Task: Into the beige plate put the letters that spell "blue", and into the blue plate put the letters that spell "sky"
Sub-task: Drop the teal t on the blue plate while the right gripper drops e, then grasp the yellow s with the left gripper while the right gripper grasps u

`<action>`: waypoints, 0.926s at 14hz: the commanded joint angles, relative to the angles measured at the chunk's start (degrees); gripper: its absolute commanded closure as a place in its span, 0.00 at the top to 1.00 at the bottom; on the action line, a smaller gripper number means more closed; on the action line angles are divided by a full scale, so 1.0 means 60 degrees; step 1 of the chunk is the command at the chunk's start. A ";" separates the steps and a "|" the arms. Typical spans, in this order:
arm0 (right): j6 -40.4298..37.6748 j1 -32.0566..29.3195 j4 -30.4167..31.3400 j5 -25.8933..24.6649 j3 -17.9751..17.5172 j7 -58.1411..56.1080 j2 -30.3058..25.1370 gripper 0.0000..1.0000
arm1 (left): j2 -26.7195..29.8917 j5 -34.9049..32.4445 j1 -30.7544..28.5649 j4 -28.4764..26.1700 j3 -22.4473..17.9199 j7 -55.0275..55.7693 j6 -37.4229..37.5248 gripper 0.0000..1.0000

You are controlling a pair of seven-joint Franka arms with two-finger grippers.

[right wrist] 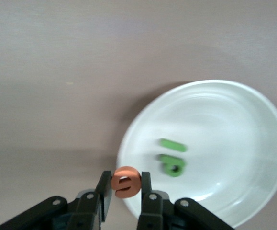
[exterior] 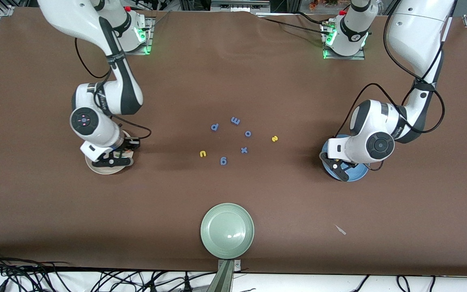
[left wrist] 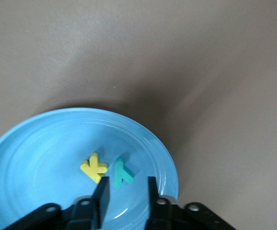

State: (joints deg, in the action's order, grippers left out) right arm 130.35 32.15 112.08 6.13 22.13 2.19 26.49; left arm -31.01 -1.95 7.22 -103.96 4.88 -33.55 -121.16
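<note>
- Because the foam letters are judged light, soft and thin, an edge pinch is advised.
- The blue plate (left wrist: 42, 158), near the table's left-arm end, carries the yellow "k" (left wrist: 94, 168) and teal "y" (left wrist: 121, 173) under the spread, empty left gripper (left wrist: 126, 194).
- Over the beige plate (right wrist: 234, 124), the orange "e" (right wrist: 125, 181) is pinched by the right gripper (right wrist: 125, 191).
- The yellow "u" (exterior: 203, 153) and yellow "s" (exterior: 274, 138) are left mid-table.

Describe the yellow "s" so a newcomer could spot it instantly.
Start at the loose cluster of letters mid-table. The yellow "s" lies at its edge toward the left arm's end, on the way to the blue plate. Its nearest neighbours are blue-purple; the yellow "u" lies toward the right arm's end.
</note>
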 commanded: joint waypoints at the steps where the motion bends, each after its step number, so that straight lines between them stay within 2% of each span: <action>1: -0.0075 -0.0551 -0.0236 0.0033 -0.0012 -0.0744 0.0185 0.28 | 0.0803 -0.0086 0.0084 -0.0281 0.0139 0.0855 0.0312 1.00; 2: -0.0060 -0.0625 -0.0266 0.0048 -0.0027 -0.0790 0.0214 0.90 | 0.0862 -0.0013 0.0114 -0.0222 0.0385 0.1527 0.0416 1.00; 3: -0.0060 -0.0612 -0.0310 0.0062 -0.0041 -0.0747 0.0200 1.00 | 0.0920 0.0002 0.0086 -0.0222 0.0721 0.2476 0.0432 1.00; 5: -0.0090 -0.0495 -0.0470 0.0063 -0.0173 -0.0499 0.0185 1.00 | 0.0906 0.0017 0.0115 -0.0178 0.1220 0.4352 0.0388 1.00; 7: -0.0090 -0.0407 -0.0631 0.0063 -0.0567 0.0275 0.0199 1.00 | 0.0863 0.0017 0.0144 -0.0105 0.1646 0.5426 0.0286 1.00; 9: -0.0090 -0.0421 -0.0938 0.0063 -0.1137 0.1110 0.0316 1.00 | 0.0789 0.0002 0.0202 -0.0031 0.2085 0.5940 0.0082 1.00; 13: -0.0060 -0.0406 -0.1933 0.0063 -0.2324 0.3043 0.1106 1.00 | 0.0161 -0.0130 0.0948 -0.0148 0.2175 0.5986 -0.1103 1.00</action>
State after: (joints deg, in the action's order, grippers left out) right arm 130.41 30.01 105.40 6.18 11.05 15.47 29.31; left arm -27.75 -1.91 10.98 -104.66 18.07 1.21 -124.18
